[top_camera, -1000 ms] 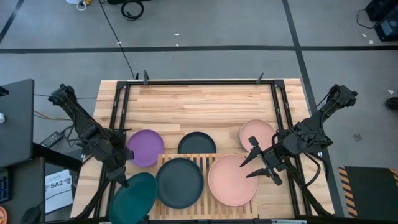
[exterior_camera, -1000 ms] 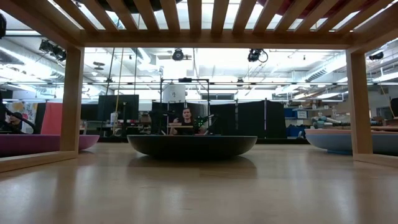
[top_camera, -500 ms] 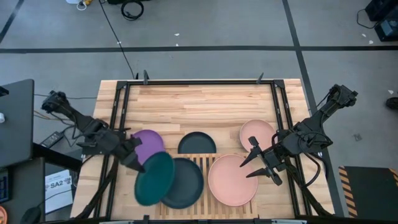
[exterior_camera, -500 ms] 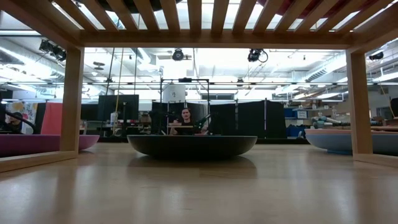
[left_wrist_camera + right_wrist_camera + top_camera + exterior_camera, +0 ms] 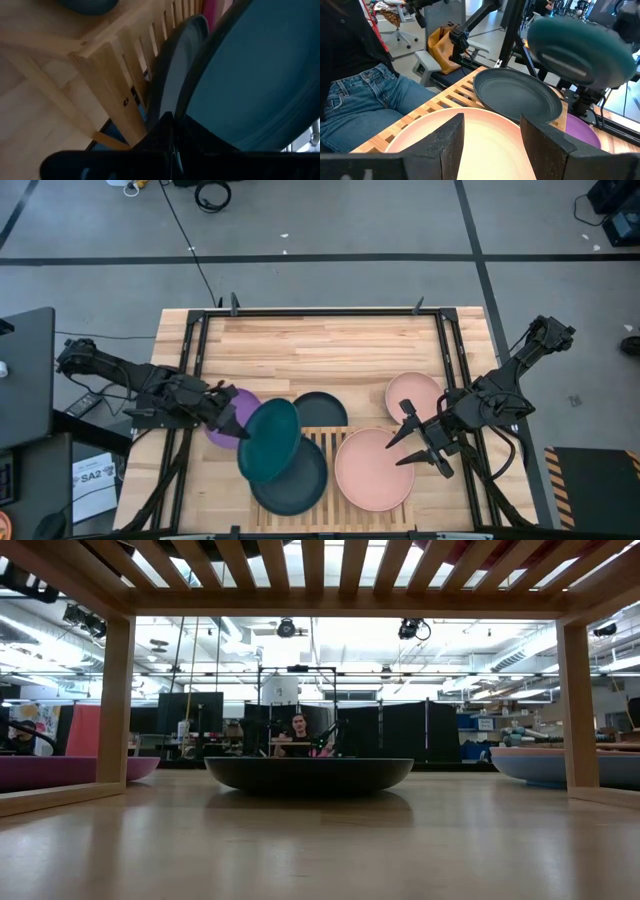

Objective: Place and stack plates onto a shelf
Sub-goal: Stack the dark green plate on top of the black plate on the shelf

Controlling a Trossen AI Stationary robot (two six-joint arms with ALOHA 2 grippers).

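My left gripper (image 5: 235,423) is shut on a teal plate (image 5: 268,440), which it carries tilted in the air over a dark grey plate (image 5: 295,480) lying on the slatted wooden shelf (image 5: 330,438). A large pale pink plate (image 5: 373,468) lies flat on the shelf's right half. My right gripper (image 5: 395,452) hangs open above that plate's right part, touching nothing. On the table beyond the shelf rest a purple plate (image 5: 222,408), a second dark grey plate (image 5: 320,408) and a smaller pale pink plate (image 5: 413,395). My left gripper pinches the teal plate by its rim (image 5: 200,125) on the plate's left side, the fingers coming level from the table's left. The plate is lifted clear and tilted, above the dark grey plate (image 5: 172,85) on the shelf.
Black rails (image 5: 195,355) run along the table's left, right and far sides. Bare tabletop (image 5: 320,350) lies beyond the plates. The low view looks under the shelf at the dark grey plate (image 5: 310,772); a person (image 5: 297,735) sits in the room behind.
My left gripper has carried the teal plate from the table's near left corner up and toward the right and far side, over the dark grey plate on the shelf. The plate has stayed tilted in the hold. The right arm has kept still.
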